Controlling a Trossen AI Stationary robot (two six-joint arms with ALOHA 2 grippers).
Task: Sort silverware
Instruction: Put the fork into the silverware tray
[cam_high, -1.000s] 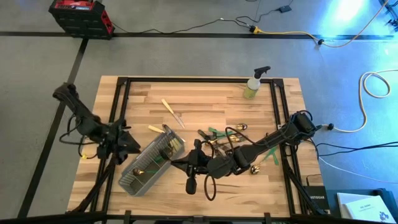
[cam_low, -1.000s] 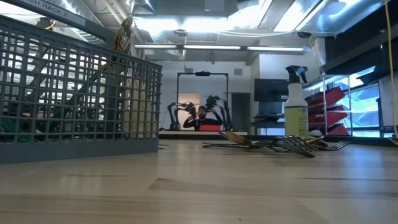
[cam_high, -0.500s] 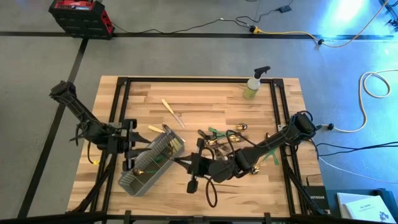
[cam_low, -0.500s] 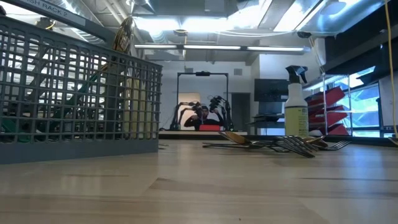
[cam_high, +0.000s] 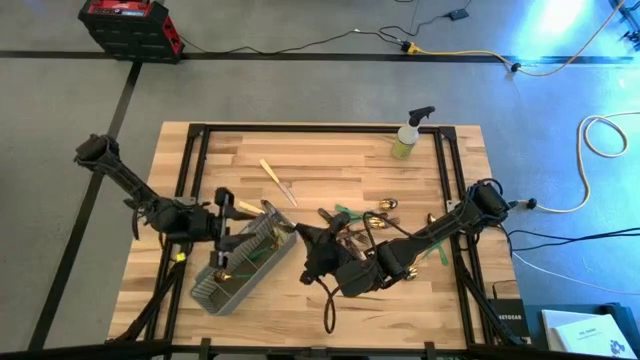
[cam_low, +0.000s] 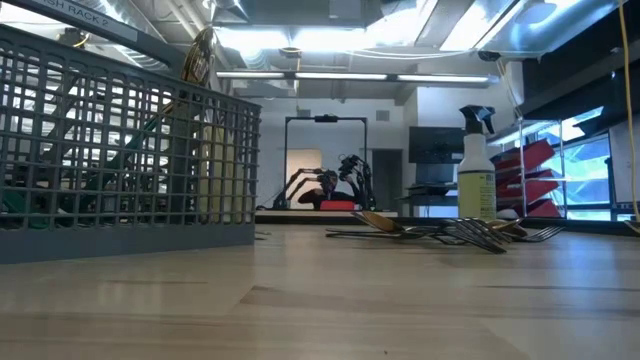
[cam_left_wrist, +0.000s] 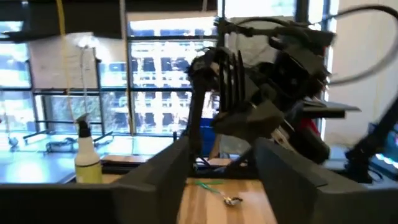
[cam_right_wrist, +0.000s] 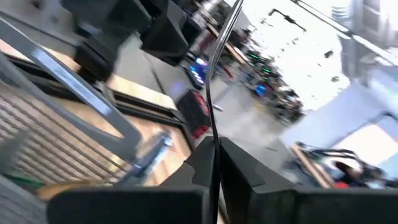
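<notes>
**Sorting silverware: one piece held beside the caddy, ready to pass to the left arm**

A wooden table (cam_high: 330, 160) seen from above, with a grey wire-mesh caddy (cam_high: 245, 262) lying slantwise on it. The right arm (cam_high: 440, 225) reached in high, its jaws just beside the caddy's near-right side. They were shut together on a slim piece (cam_right_wrist: 214, 124), a thin dark rod-like handle running up between them; its head was a fork's tines. The left arm (cam_high: 150, 205) stood at the caddy's far-left side, its jaws apart and holding nothing.

The step in hand looked like a handover: one fork brought towards the left arm. The next move would call for closing the left arm's jaws on the fork, lining it up with the right compartment, and letting it slide in handle-first without snagging the wire.

A few pieces (cam_high: 235, 268) lay inside the caddy. Most of the silverware (cam_high: 360, 222) sat in a tangled pile to the caddy's right: small forks and spoons with shiny gold heads and thin green or dark handles. Two cream-handled pieces (cam_high: 278, 182) lay apart, beyond the caddy. The metal looked smooth and slippery, the handles narrow. A yellow-green spray bottle (cam_high: 408, 135) stood well beyond the caddy, at the table's far edge.
</notes>
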